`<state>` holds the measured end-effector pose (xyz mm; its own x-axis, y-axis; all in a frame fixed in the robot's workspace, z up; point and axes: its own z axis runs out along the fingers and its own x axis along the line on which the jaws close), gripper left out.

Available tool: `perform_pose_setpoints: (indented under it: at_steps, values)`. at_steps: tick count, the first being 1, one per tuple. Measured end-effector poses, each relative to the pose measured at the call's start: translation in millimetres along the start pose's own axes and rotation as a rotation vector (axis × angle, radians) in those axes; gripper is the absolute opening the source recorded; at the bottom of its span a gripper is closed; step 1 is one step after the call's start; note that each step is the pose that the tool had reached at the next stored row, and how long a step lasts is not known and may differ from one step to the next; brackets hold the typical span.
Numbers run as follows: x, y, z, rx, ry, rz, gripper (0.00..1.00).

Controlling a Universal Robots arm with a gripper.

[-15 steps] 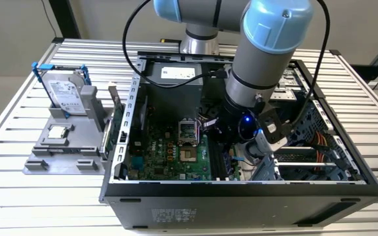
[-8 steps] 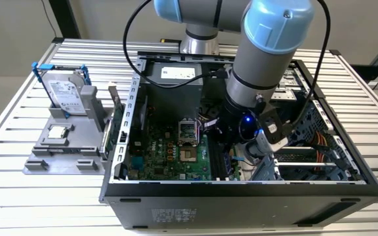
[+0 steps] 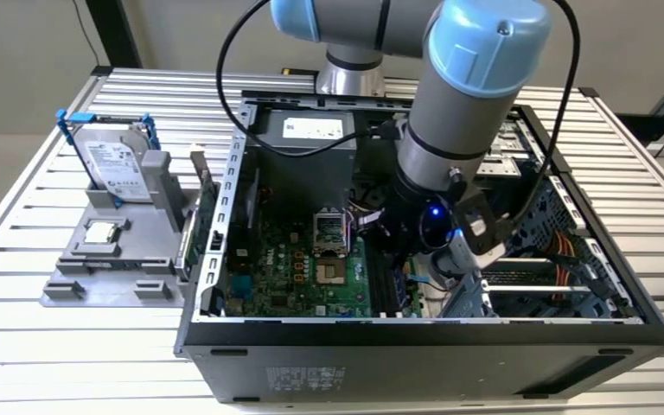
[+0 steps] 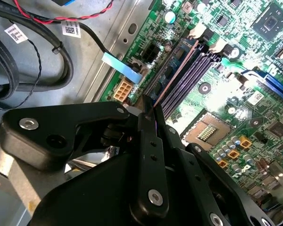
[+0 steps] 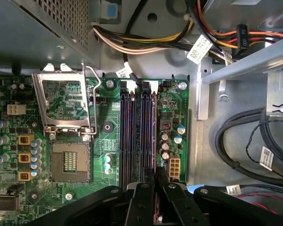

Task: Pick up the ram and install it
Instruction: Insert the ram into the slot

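Note:
The ram (image 5: pixel 154 132) shows edge-on as a thin strip lying along the outermost memory slot of the green motherboard (image 5: pixel 113 141), on the side away from the processor socket. It also shows as a thin reddish edge in the second wrist view, the ram (image 4: pixel 177 70) running from the fingertips toward the slot's far latch. My gripper (image 5: pixel 156 178) is shut on the ram's near end, its black fingers (image 4: pixel 151 141) pinched together on the board. In the exterior view the gripper (image 3: pixel 411 259) reaches down inside the open computer case (image 3: pixel 424 333). Whether the ram sits fully in the slot I cannot tell.
An open processor socket (image 5: pixel 70 162) lies beside the memory slots. Bundled cables (image 5: pixel 245 146) and metal drive-bay walls (image 3: pixel 563 251) crowd the gripper's side. Outside the case, a grey holder (image 3: pixel 79 290) carries the blue-framed hard drive (image 3: pixel 118 169) and a small silver processor chip (image 3: pixel 101 232).

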<state>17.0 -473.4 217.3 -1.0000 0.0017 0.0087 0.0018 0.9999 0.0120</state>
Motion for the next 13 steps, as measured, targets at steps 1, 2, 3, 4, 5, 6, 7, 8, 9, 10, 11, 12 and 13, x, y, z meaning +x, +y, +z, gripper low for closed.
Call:
perform_pose_setpoints:
  at_steps: [1,2,3,4,5,6,7,8,9,10,11,12,13]
  values:
    - [0.0,0.0,0.5,0.0001,0.0,0.001,0.0]
    - [0.0,0.0,0.7,0.0002,0.0,0.002,0.0]
    - [0.0,0.1,0.8,0.0002,0.0,0.003,0.0]
    - [0.0,0.2,0.9,0.0,0.0,0.005,0.0]
    - [0.0,0.5,1.0,-0.0002,-0.0001,0.006,0.0]
    - [0.0,0.9,1.0,-0.0001,-0.0001,0.007,0.0]
    - [0.0,1.2,1.1,-0.0001,-0.0001,0.008,0.0]
    - [0.0,1.2,1.1,-0.0001,-0.0002,0.009,0.0]
    - [0.0,1.2,1.1,-0.0001,-0.0002,0.01,0.0]
    - [0.0,1.2,1.2,0.0,-0.0001,0.01,0.0]
    - [0.0,1.2,1.2,0.0,-0.0001,0.01,0.0]
    - [0.0,1.3,1.2,-0.0001,-0.0001,0.01,0.0]
    - [0.0,1.3,1.2,-0.0001,-0.0001,0.01,0.0]
